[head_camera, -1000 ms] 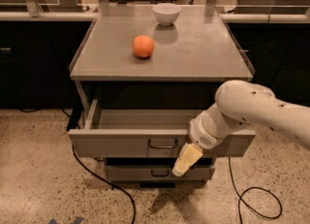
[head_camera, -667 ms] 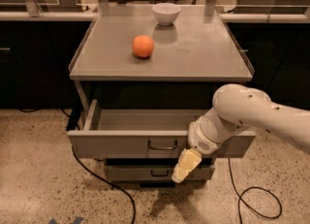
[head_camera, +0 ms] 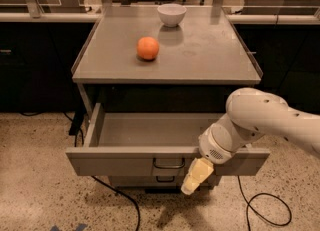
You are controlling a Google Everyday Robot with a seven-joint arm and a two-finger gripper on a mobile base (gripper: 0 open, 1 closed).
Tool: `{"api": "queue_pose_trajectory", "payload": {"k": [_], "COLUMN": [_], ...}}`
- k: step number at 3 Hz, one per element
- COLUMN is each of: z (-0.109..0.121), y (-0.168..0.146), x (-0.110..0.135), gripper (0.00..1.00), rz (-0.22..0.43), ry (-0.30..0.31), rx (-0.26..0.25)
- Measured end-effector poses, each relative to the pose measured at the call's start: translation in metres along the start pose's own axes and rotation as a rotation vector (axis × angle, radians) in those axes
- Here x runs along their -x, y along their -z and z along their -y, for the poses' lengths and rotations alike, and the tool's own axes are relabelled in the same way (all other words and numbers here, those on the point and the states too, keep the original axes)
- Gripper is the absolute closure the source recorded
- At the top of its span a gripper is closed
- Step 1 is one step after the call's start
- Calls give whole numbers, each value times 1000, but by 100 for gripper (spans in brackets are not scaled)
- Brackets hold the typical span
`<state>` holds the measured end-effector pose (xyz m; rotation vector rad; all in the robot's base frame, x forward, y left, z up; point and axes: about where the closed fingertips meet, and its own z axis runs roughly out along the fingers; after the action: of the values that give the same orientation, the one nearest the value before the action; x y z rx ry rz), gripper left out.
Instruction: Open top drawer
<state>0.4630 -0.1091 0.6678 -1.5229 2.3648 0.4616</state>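
The top drawer (head_camera: 120, 161) is a wide grey metal drawer pulled out from under the cabinet top, and its inside shows empty. A small dark bail handle (head_camera: 168, 164) sits at the middle of its flat front panel. My gripper (head_camera: 195, 179) has pale yellow fingers pointing down-left, just right of and below the handle, in front of the panel's lower edge. It touches the drawer's front. The white arm reaches in from the right. A lower drawer handle (head_camera: 164, 179) shows just beneath.
An orange (head_camera: 148, 48) and a white bowl (head_camera: 171, 14) sit on the grey cabinet top (head_camera: 210, 50). Black cables (head_camera: 125, 200) trail on the speckled floor left and right of the cabinet. Dark counters stand behind on both sides.
The drawer stands slightly further out. My gripper has shifted a little outward with the front panel.
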Motion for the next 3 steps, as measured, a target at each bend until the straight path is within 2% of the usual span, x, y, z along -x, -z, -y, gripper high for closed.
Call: {"api": "queue_pose_trajectory", "payload": {"k": [1,2,3], "z": [-24,-43,-50], "y": [5,24,47], "x": [-8,-25,-42], "gripper": [0,0,0], "rz": [-6,-13,-24], "ry": [-8,-55,-102], "rx": [23,34,23]}}
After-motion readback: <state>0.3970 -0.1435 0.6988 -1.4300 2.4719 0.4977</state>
